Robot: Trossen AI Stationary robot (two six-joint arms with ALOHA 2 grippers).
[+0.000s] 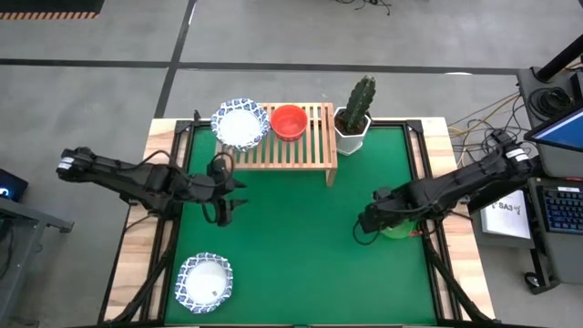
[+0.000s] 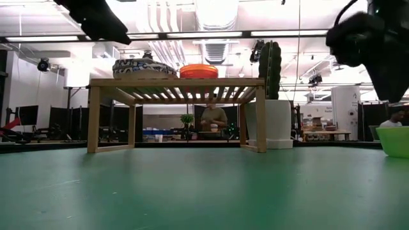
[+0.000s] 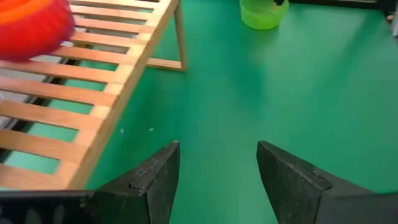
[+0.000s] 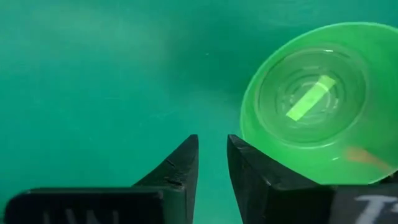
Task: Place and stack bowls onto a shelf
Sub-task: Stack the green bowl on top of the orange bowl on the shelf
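Nearest the front edge of the green bench (image 1: pixel 301 246), on the left, a blue-rimmed white bowl (image 1: pixel 204 281), well apart from both arms. Farther in, left gripper (image 1: pixel 230 193) over bare bench just in front of the shelf (image 1: pixel 282 150), jaws spread open and empty. On the right side, right gripper (image 4: pixel 212 163) low beside the green bowl (image 4: pixel 317 102), jaws nearly closed with only a narrow gap, gripping nothing; bowl upright on the bench. At the back, wooden shelf carrying a second blue-rimmed bowl (image 1: pixel 240 122) at its left end and a red bowl (image 1: pixel 289 121) just beside it. Right of the shelf, a cactus (image 1: pixel 358 102) in a white pot.
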